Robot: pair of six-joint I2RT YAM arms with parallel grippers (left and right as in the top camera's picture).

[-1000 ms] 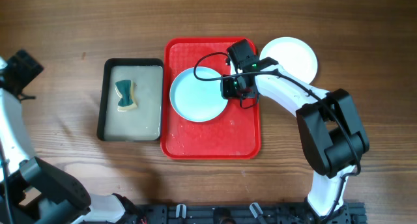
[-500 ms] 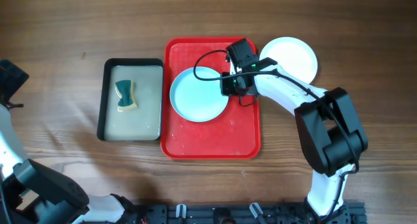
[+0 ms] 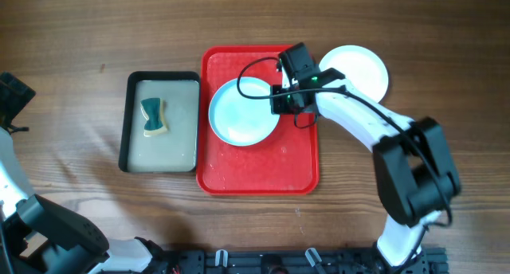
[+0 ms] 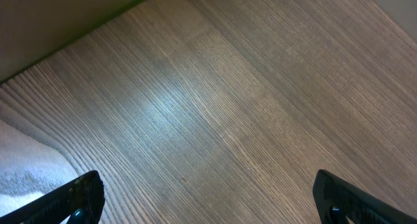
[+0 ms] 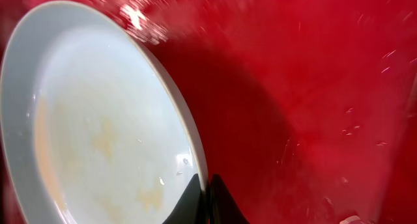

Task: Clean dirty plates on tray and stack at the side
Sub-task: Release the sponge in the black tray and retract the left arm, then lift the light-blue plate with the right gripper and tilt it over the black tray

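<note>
A pale mint-blue plate (image 3: 243, 112) lies over the red tray (image 3: 259, 166), in its upper left part. My right gripper (image 3: 280, 100) is shut on the plate's right rim. In the right wrist view the fingers (image 5: 204, 196) pinch the rim of the plate (image 5: 98, 126), which has yellowish smears and is tilted up off the tray (image 5: 313, 87). A white plate (image 3: 358, 69) sits on the table right of the tray. My left gripper (image 4: 208, 201) is open and empty over bare wood; its arm (image 3: 12, 95) is at the far left edge. A third plate is not in view.
A black-rimmed basin (image 3: 129, 123) of cloudy water with a green sponge (image 3: 154, 117) stands left of the tray. The table's far edge shows in the left wrist view (image 4: 71, 35).
My right gripper has lifted the plate's right rim slightly and shifted up with it. My left arm drew back toward the left edge one second ago, then stayed still.
</note>
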